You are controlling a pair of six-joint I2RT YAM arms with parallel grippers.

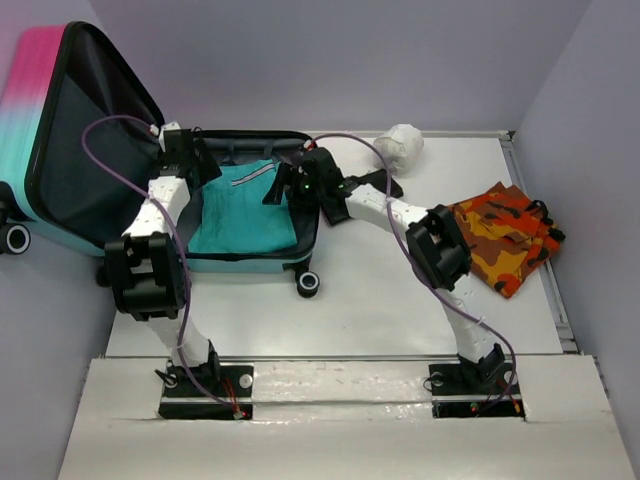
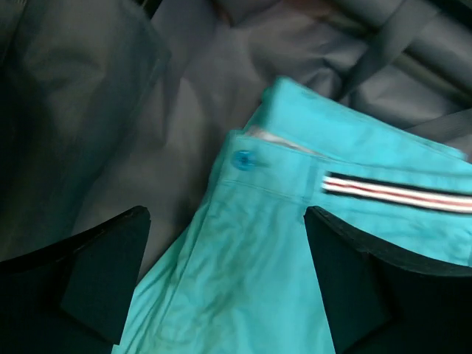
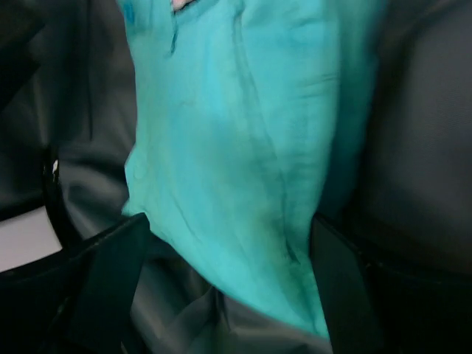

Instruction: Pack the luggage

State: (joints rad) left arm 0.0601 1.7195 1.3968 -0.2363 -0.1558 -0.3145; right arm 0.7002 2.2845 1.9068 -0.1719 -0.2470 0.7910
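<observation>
The luggage (image 1: 250, 262) lay open with teal shorts (image 1: 240, 210) inside it. Above its base, the left gripper (image 2: 228, 284) and right gripper (image 3: 228, 280) hovered, fingers apart, gripping nothing.

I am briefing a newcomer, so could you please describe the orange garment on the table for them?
From the open pink-to-teal hard-shell suitcase at far left, cross the white table to its right edge. There lies a folded garment in orange, red and black camouflage, unlike the plain white rolled bundle and the teal trousers.
</observation>
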